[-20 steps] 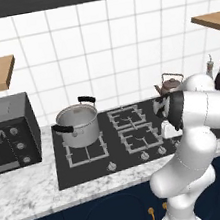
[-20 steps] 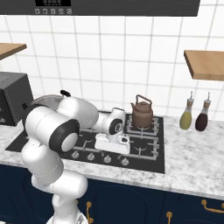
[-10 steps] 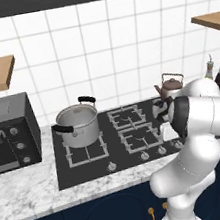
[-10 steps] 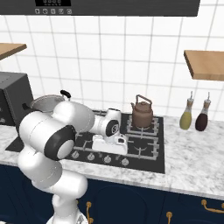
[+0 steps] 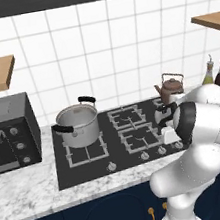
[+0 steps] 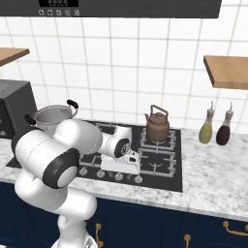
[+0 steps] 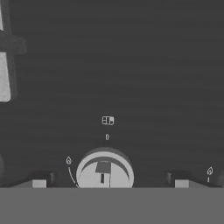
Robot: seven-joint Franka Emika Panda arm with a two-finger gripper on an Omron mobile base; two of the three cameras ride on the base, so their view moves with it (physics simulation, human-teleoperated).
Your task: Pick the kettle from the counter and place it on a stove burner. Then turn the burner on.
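Observation:
The brownish-copper kettle [image 5: 172,89] [image 6: 157,127] stands upright on the rear right burner of the black stove [image 5: 90,163] [image 6: 160,180], set in the speckled marble counter [image 5: 25,197] [image 6: 213,189]. My gripper [image 5: 168,135] [image 6: 120,167] [image 7: 109,180] points down at the front row of stove knobs, well clear of the kettle. In the hand view a round silver knob [image 7: 105,171] lies between my two wide-apart fingertips [image 7: 41,181], with flame marks beside it. The gripper is open and holds nothing.
A steel pot [image 5: 78,125] [image 6: 51,116] with black handles sits on the left rear burner. A dark toaster oven [image 5: 4,132] [image 6: 14,106] stands at the far left. Two bottles [image 5: 216,70] [image 6: 215,130] stand right of the stove. Wooden shelves [image 6: 227,70] hang on the wall.
My hand has moved only slightly, staying low at the front knob row. The kettle and pot have not moved.

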